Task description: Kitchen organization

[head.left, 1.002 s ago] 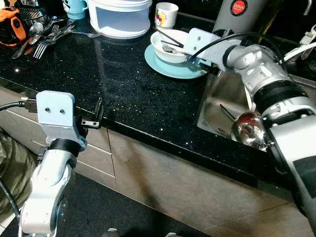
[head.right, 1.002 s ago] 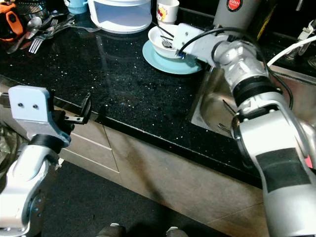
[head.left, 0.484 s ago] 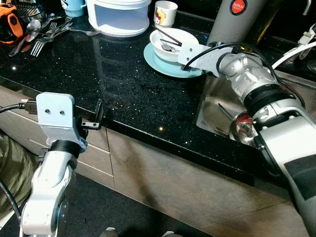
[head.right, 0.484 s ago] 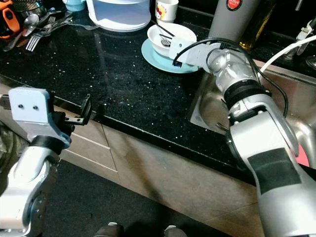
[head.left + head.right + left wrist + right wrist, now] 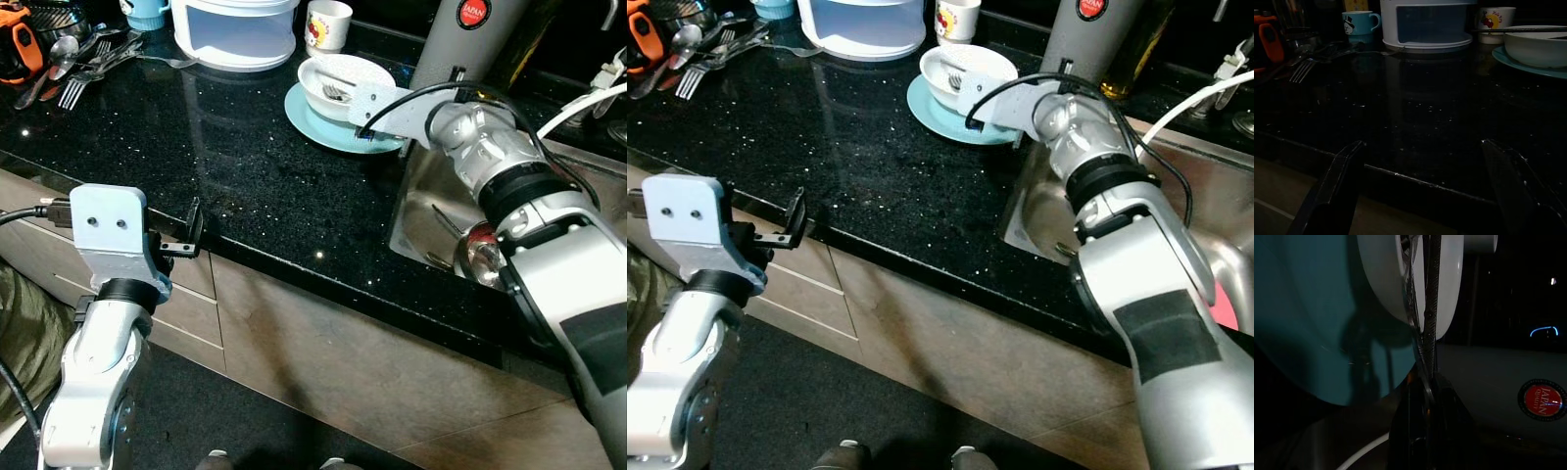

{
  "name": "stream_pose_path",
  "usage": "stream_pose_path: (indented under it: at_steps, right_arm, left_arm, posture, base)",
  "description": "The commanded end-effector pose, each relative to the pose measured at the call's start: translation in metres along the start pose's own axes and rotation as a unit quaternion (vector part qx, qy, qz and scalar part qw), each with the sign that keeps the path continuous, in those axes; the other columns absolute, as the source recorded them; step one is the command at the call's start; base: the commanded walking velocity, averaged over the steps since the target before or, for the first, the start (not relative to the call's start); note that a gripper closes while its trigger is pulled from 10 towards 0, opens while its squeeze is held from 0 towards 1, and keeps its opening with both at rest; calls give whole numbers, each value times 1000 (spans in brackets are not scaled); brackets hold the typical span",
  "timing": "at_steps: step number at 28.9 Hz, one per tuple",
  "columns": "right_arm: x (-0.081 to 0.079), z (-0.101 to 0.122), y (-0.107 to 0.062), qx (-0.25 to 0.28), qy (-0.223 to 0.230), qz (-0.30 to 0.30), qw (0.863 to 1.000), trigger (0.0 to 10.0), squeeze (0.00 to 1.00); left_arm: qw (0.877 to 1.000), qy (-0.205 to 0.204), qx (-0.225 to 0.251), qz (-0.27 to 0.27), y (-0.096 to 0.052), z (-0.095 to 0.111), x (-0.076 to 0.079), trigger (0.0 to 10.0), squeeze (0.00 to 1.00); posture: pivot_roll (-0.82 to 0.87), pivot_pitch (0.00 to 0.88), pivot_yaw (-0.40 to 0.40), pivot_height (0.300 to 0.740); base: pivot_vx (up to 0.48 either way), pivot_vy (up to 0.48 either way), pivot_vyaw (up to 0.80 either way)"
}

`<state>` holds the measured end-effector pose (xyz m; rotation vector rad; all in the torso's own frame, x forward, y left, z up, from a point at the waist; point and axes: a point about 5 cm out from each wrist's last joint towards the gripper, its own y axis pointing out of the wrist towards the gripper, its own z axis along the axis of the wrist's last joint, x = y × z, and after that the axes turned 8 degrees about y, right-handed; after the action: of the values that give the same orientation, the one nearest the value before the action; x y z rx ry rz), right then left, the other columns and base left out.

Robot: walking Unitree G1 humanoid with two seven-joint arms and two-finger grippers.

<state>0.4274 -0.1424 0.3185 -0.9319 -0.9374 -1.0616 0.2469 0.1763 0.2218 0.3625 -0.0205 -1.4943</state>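
Right wrist view: the right gripper (image 5: 1427, 367) is seen with its fingers closed together on a thin dark utensil (image 5: 1431, 293) whose far end lies across the white bowl (image 5: 345, 83). From the head, the bowl is seen resting on a teal plate (image 5: 323, 125) at the far side of the black worktop (image 5: 225, 157), just left of the sink (image 5: 441, 220). The step in hand is judged to be the clearing of cutlery from the bowl. A steady lift is called for next, so that the bowl is not tipped. The left gripper (image 5: 194, 227) is held open at the worktop's near edge, idle.
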Motion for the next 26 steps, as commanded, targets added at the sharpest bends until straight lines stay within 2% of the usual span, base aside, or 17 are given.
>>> stream_pose_path:
  at_steps: [1, 8, 26]
  right_arm:
    - [3, 1, -1, 0, -5, -4, 1000, 0, 0]
    - [11, 3, -2, 8, 0, -19, 1000, 0, 0]
    - [37, 13, -9, 51, 68, -105, 991, 0, 0]
  left_arm:
    - [1000, 1, -1, 4, -2, 1, -1, 10000, 0]
    - [1000, -1, -2, 1, -2, 0, 1, 10000, 0]
    - [1000, -3, -3, -1, -1, -1, 2, 10000, 0]
  posture:
    - [159, 139, -109, 740]
    - [154, 139, -107, 740]
    - [158, 131, -108, 740]
  base:
    - [0, 0, 0]
    - [0, 0, 0]
    - [0, 0, 0]
